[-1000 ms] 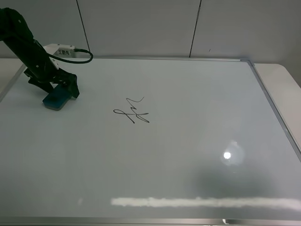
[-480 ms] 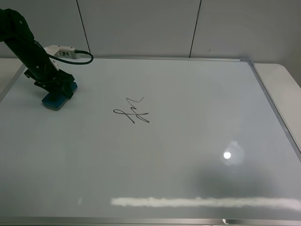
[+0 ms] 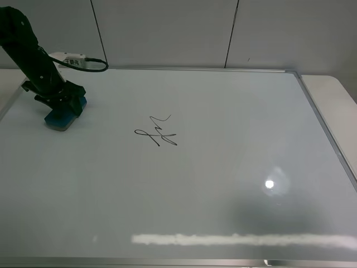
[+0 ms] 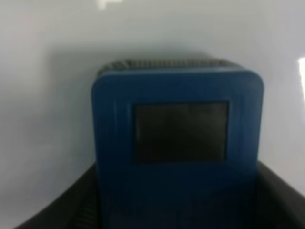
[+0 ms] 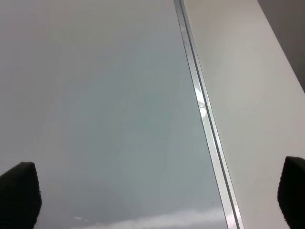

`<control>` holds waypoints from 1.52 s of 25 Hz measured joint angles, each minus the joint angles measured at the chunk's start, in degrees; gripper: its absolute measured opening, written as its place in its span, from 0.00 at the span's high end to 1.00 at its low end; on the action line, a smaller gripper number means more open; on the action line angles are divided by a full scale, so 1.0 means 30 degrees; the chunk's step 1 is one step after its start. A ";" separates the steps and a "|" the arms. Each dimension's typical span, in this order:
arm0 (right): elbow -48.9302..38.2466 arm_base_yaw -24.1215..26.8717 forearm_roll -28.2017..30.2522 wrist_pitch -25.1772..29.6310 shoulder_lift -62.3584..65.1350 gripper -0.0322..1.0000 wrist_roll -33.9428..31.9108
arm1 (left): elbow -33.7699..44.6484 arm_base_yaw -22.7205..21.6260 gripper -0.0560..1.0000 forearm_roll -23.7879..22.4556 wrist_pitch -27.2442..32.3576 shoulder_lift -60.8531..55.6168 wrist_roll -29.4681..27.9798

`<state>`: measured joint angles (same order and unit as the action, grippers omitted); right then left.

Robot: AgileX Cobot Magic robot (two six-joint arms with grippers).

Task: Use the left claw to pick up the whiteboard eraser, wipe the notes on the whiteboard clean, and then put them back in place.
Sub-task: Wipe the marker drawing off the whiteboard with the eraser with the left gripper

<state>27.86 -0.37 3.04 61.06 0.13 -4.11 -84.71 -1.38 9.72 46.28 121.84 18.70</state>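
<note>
The whiteboard (image 3: pixel 234 128) lies flat and fills most of the exterior view. The notes (image 3: pixel 158 132), a small black scribble, are left of its middle. The teal-blue whiteboard eraser (image 3: pixel 59 118) sits at the board's far left. The left claw (image 3: pixel 68 104) is down over it with a finger on each side. In the left wrist view the eraser (image 4: pixel 177 143) fills the middle of the frame, and the dark fingers (image 4: pixel 57 210) press its two sides. The right gripper (image 5: pixel 157 195) is open and empty over the board's right frame (image 5: pixel 205 119). It does not show in the exterior view.
A grey panelled wall (image 3: pixel 167 30) stands behind the board. A white table edge (image 3: pixel 334 95) shows to the right of the frame. A white glare streak (image 3: pixel 240 240) and a light spot (image 3: pixel 269 183) lie on the board's near right part.
The left claw has closed on the eraser. Claw and eraser have shifted a little to the left. The notes are unchanged.
</note>
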 joint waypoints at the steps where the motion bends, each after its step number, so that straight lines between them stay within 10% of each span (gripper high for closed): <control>1: 0.0000 0.0000 0.0000 0.0000 0.0000 0.01 0.0000 | 0.0000 0.0000 0.43 -0.0025 0.0116 -0.0236 -0.0246; 14: 0.0000 0.0000 0.0000 0.0000 0.0000 0.01 0.0000 | 0.0000 0.1896 0.43 -0.0114 0.1142 -0.1669 -0.4472; 26: 0.0000 0.0000 0.0000 0.0000 0.0000 0.01 0.0000 | 0.0452 0.5355 0.43 -0.0443 0.0221 -0.1560 -0.5669; 38: 0.0000 0.0000 0.0000 0.0000 0.0000 0.01 0.0000 | 0.2584 0.5718 0.43 -0.0489 -0.2056 -0.0986 -0.5855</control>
<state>27.86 -0.37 3.04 61.06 0.13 -4.11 -76.96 15.77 8.25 40.11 118.88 1.14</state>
